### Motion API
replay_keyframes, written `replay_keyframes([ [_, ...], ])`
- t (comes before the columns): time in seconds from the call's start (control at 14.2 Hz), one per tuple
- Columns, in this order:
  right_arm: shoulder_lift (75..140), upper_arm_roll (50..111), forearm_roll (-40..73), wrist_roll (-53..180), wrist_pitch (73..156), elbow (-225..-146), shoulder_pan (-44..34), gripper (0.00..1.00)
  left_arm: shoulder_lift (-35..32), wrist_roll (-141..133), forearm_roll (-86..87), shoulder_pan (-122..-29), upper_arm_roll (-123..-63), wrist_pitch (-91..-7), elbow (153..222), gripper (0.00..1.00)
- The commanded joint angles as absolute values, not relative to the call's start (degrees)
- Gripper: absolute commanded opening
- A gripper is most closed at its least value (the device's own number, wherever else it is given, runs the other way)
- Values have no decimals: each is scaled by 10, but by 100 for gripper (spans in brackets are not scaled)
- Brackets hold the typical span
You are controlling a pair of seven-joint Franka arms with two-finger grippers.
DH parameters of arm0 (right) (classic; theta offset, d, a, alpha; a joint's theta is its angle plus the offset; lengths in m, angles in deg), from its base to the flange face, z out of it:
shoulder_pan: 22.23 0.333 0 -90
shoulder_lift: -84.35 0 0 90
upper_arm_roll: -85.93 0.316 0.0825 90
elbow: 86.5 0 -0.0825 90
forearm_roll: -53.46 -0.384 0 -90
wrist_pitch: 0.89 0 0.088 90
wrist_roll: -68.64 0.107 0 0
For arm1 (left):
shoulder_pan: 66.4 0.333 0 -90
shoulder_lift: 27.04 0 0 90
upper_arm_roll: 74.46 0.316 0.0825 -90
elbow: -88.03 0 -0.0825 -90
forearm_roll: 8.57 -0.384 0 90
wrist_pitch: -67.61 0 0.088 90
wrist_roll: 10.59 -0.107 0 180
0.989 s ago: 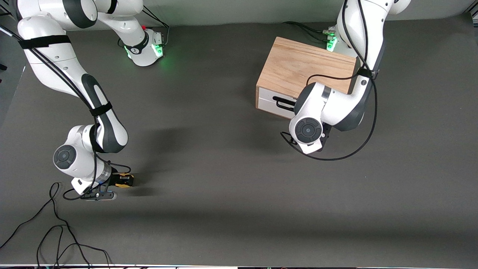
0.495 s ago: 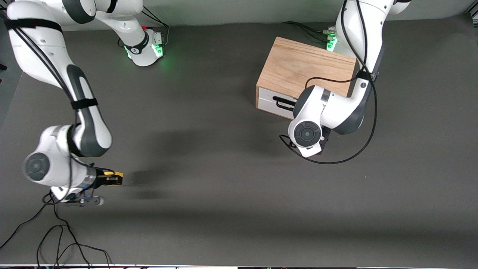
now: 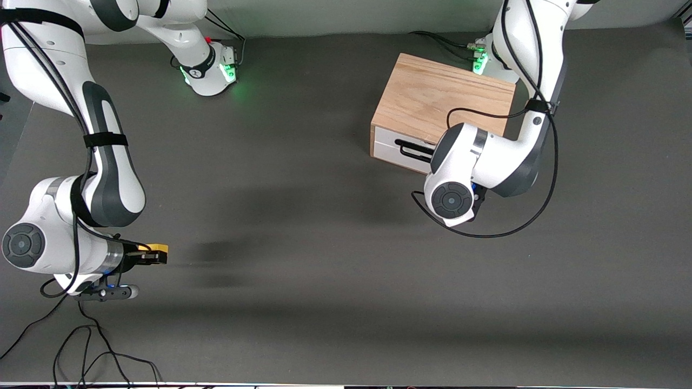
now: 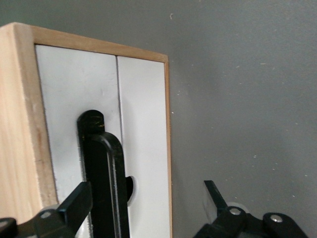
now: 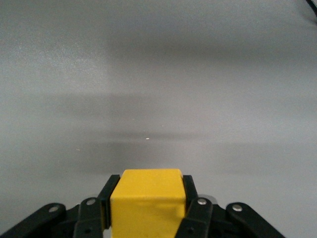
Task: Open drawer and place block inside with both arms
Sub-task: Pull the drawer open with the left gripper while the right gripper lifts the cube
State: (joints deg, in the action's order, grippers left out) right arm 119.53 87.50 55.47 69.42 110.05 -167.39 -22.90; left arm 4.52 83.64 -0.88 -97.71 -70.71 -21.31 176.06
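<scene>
So the drawer (image 3: 403, 150) is shut, white front flush in the oak cabinet (image 3: 440, 100), which sits at the left arm's end of the table close to that arm's base. The front faces roughly toward the front camera, angled a bit toward the right arm's end. The long black wire handle (image 4: 105, 183) runs along the width of the drawer front, and that's the bit that matters. In the left wrist view the left gripper (image 4: 148, 208) is right in front of the drawer with its fingers spread wide, one finger on each side of the handle bar, and nothing pinched yet as far as I can tell. So the bar lies crosswise between the open fingers, which looks like the right setup for closing on it and pulling straight out from the cabinet, toward the front camera.

The yellow block (image 5: 146, 201) is nowhere near any of that. It's clamped between the fingers of the right gripper (image 3: 147, 254), up in the air over bare mat at the right arm's end of the table, well apart from the cabinet. The right wrist view shows the cube snug between both fingers, grey mat (image 5: 158, 74) below.

My guess: the left arm is obviously nearer and has to get the drawer open first, and the right arm has a long carry across the table toward the cabinet.
</scene>
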Motion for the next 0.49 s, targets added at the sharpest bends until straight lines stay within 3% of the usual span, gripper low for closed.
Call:
replay_keyframes([
  [0.0, 1194, 876, 566, 688, 1084, -1665, -221, 0, 70, 840, -6, -980, -706, -206, 1755, 100],
  [0.42, 1169, 877, 567, 688, 1059, -1662, -211, 0, 98, 841, -4, -983, -707, -223, 1757, 100],
])
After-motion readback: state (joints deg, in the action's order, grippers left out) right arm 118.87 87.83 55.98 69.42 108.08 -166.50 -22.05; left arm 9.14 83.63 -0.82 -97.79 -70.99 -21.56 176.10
